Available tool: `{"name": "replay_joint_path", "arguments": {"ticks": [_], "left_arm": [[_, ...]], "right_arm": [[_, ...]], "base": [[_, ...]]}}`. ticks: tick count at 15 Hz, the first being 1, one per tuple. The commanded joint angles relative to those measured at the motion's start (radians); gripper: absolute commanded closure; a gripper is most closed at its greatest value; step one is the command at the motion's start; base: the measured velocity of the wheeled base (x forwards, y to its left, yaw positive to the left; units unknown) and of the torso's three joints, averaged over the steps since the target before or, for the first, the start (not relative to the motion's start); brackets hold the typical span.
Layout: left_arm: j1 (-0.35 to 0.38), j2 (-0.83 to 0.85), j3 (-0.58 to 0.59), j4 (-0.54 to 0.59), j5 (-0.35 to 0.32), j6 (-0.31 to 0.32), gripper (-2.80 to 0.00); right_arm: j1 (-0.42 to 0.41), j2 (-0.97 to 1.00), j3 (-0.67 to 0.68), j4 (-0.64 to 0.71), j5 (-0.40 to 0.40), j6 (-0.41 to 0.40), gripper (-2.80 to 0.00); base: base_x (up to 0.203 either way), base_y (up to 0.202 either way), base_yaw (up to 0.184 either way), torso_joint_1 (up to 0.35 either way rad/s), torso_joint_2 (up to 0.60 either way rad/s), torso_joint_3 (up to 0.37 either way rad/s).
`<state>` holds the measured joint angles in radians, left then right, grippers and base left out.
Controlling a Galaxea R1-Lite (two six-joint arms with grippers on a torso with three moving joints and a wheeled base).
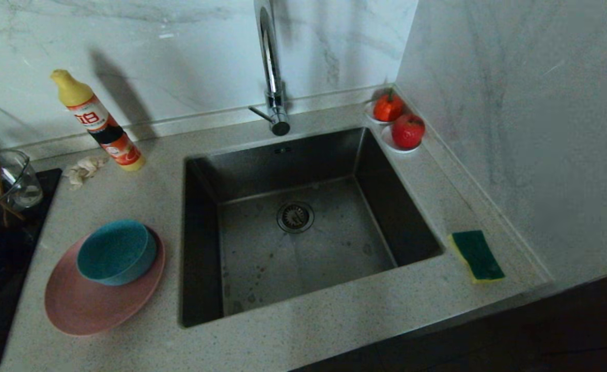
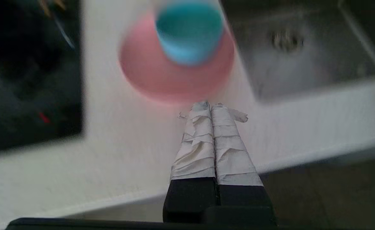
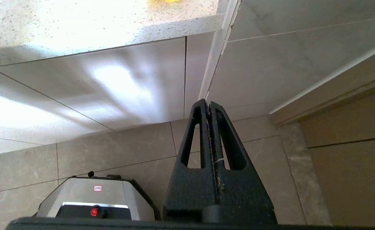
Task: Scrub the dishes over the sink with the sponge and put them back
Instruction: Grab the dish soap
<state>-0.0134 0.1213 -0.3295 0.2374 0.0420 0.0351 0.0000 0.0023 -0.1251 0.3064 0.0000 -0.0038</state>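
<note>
The left gripper is closed — its two white-wrapped fingers press flat together with nothing between them. It hangs over the front edge of the counter, pointing toward the plate, and touches neither dish. The right gripper is closed too, its black jaws meeting at the tips and holding nothing; it is held above counter height, out beyond the counter edge, in front of the tiled cabinet face and floor.

On the counter left of the sink, the teal bowl rests inside the pink plate, toward the plate's far side. The sponge lies green side up on the counter to the right of the sink, near the wall. The sink basin is bare steel with its drain at the middle and the faucet rising behind it.

Only the head view shows the sponge whole, plus a yellow-capped bottle, a crumpled scrap beside it, a glass jug with chopsticks at far left, and two red fruits on white saucers in the back right corner — neither arm appears there. The left wrist view shows the bowl on the plate, blurred, with the drain beyond. The right wrist view alone shows a silver appliance with a red button on the floor.
</note>
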Motion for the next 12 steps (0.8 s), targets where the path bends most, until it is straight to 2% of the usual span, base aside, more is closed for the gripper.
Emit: {"name": "replay_joint_path", "arguments": {"ticks": [1, 5, 8, 12], "left_arm": [[0.000, 0.236, -0.152, -0.012, 0.027, -0.010, 0.00], [0.000, 0.676, -0.342, -0.126, 0.146, -0.111, 0.00], [-0.001, 0.980, -0.450, -0.291, 0.278, -0.177, 0.00], [-0.003, 1.307, -0.550, -0.535, 0.404, -0.210, 0.00]], "right_arm": [[0.000, 0.001, 0.001, 0.002, 0.000, -0.001, 0.00], [0.000, -0.001, 0.001, 0.002, 0.000, -0.001, 0.00], [0.000, 0.001, -0.001, 0.002, 0.000, -0.001, 0.00], [0.000, 0.001, 0.001, 0.002, 0.000, -0.001, 0.00]], "base": [[0.000, 0.000, 0.000, 0.000, 0.00, 0.000], [0.000, 0.000, 0.000, 0.000, 0.00, 0.000], [0.000, 0.000, 0.000, 0.000, 0.00, 0.000], [0.000, 0.000, 0.000, 0.000, 0.00, 0.000]]}}
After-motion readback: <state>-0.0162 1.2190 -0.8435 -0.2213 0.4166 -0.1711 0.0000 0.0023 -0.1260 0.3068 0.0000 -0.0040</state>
